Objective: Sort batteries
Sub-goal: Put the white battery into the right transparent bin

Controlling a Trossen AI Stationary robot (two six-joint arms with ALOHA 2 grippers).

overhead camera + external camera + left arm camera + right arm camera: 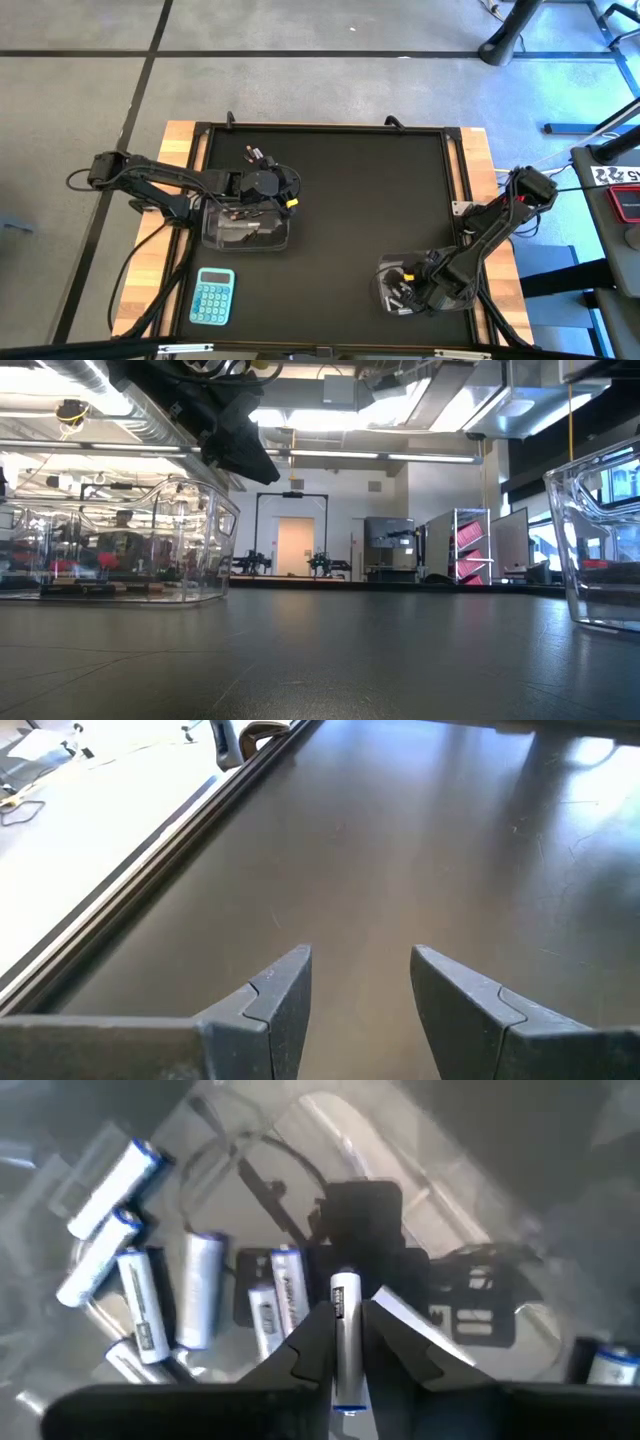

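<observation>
Batteries (150, 1295), silvery-white, lie loose in clear tub (392, 283) at mat's near right corner. Right gripper (347, 1348) over tub, fingers clamped on one upright battery (346, 1335). Left gripper (360, 982) at second clear tub (245, 228) on mat's left side, fingers apart, nothing between them, over bare black mat (400, 850). Blue calculator (213, 296) near front left.

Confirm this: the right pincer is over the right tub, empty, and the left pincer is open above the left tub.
Not quite. The right pincer is not empty: the right wrist view shows it shut on a battery, over the right tub. The left pincer is open, but over bare mat beside the left tub.
</observation>
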